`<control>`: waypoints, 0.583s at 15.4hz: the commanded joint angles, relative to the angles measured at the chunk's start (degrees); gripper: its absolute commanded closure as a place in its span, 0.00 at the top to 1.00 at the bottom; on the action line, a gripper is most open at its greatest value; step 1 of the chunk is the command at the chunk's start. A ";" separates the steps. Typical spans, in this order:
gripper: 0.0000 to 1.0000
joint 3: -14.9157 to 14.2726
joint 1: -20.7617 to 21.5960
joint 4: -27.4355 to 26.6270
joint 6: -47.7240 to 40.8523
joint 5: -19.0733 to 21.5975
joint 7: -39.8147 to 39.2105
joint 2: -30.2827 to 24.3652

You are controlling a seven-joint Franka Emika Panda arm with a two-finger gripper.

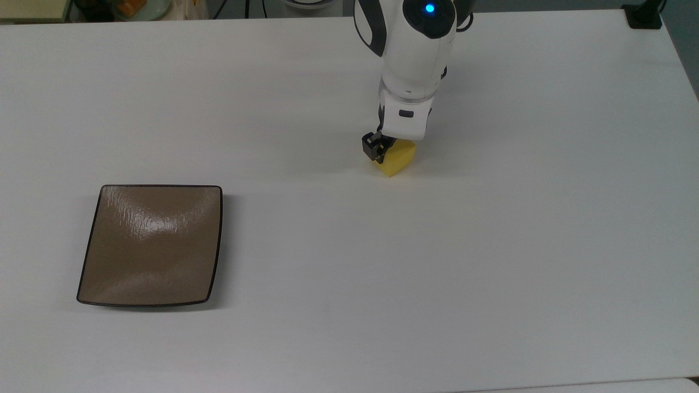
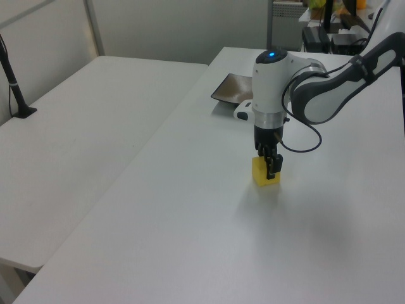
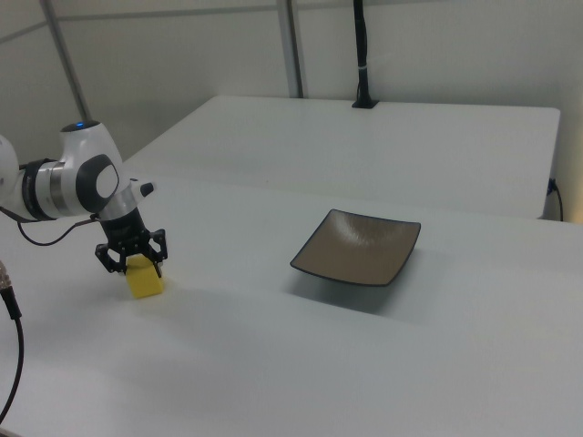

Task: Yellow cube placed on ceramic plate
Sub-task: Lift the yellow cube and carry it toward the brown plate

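In the top view, the white arm's black two-finger pincer (image 1: 386,148) points down and pinches the small bright yellow matte cube (image 1: 396,159) on the plain white surface (image 1: 437,262), while the square glossy brown ceramic plate (image 1: 151,245) with its thin dark rim lies bare, well apart toward the top view's lower left. In the left view the pincer (image 2: 269,166) grips the cube (image 2: 264,173) from above, with the plate (image 2: 231,88) partly hidden behind the arm. In the right view the pincer (image 3: 133,256) straddles the cube (image 3: 145,278), and the plate (image 3: 358,247) lies well off to the right view's right.
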 commanded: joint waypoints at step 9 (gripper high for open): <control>0.05 -3.06 -3.29 8.97 -25.08 6.64 3.15 -16.78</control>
